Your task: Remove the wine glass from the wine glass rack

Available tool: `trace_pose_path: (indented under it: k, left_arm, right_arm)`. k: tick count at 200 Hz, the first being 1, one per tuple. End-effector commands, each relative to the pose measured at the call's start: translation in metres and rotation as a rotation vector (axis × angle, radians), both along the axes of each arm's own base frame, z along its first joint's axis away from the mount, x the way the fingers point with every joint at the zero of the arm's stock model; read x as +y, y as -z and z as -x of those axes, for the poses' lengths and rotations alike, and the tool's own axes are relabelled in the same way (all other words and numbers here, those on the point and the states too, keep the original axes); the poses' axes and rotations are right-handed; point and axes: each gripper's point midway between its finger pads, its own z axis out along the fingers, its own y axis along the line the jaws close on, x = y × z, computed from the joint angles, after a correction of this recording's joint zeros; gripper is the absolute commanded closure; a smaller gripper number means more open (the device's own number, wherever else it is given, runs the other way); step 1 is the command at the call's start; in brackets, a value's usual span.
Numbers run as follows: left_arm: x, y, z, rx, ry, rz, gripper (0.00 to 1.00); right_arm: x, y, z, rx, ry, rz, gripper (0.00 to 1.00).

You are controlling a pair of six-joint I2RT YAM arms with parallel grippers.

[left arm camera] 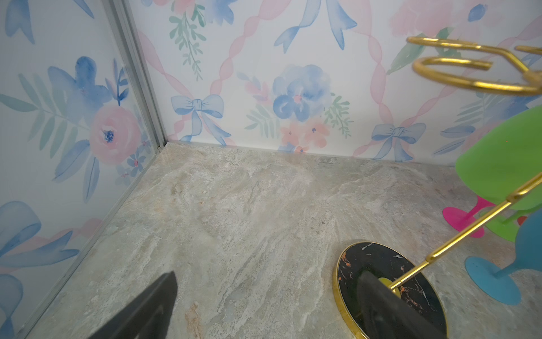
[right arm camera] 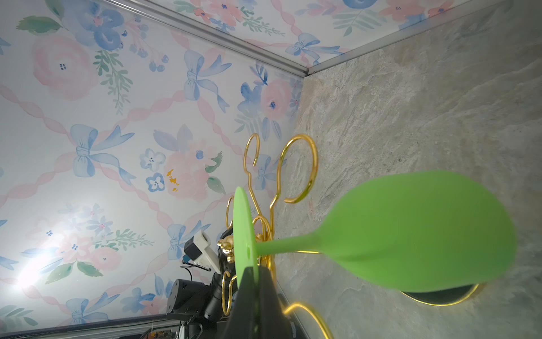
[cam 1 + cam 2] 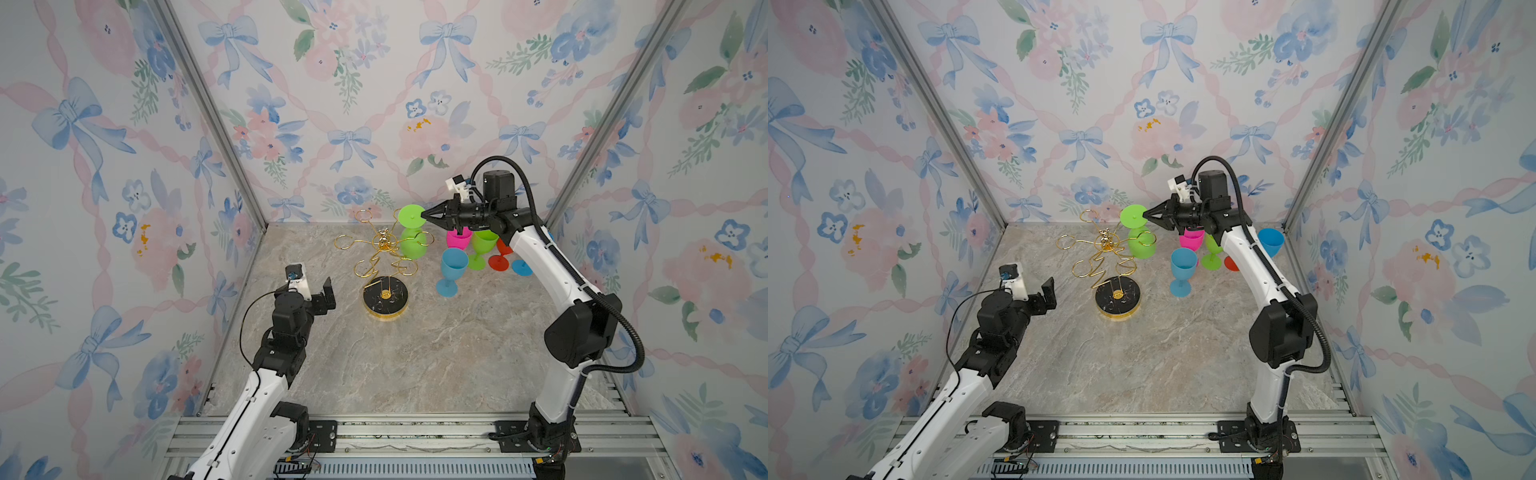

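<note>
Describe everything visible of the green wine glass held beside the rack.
The green wine glass is opaque matte bright green, plastic-looking: flat round foot, thin stem, rounded bowl. It is held upside down, foot uppermost, beside the gold wine glass rack. The right gripper is shut on the foot's edge.

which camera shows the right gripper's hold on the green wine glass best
The right wrist view: it shows the right gripper close up, shut on the foot rim of the green wine glass. Both top views show that pinch small, from above. The left wrist view catches only the glass's bowl, no gripper.
</note>
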Motion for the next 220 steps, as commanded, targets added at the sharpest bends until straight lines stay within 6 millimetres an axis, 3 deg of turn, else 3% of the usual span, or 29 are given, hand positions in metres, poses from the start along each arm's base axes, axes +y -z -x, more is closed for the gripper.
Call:
trace_pose_path:
  k: [1,65,140,153,158,171,220]
  left_arm:
    - [-0.001,0.004,0.000,0.003,0.005,0.025,0.02]
    - [-0.004,0.002,0.001,-0.001,0.024,0.034,0.02]
    - [-0.015,0.003,0.007,0.045,0.082,0.088,0.02]
    - [-0.021,0.004,0.011,0.066,0.111,0.106,0.02]
    - [-0.023,0.004,0.012,0.074,0.125,0.112,0.02]
    - [-0.029,0.003,0.016,0.088,0.157,0.128,0.02]
    - [-0.064,-0.020,0.035,0.105,0.368,0.196,0.02]
  right_arm:
    - [-0.011,-0.018,0.007,-0.076,-0.003,-0.001,1.00]
    - [-0.042,-0.027,0.008,-0.136,0.061,0.062,1.00]
    - [-0.075,-0.039,0.033,-0.261,0.129,0.221,1.00]
    - [-0.080,-0.036,0.035,-0.280,0.150,0.262,1.00]
    - [-0.085,-0.046,0.043,-0.311,0.164,0.269,1.00]
    - [-0.090,-0.046,0.049,-0.335,0.177,0.299,1.00]
    - [-0.111,-0.041,0.082,-0.423,0.214,0.418,1.00]
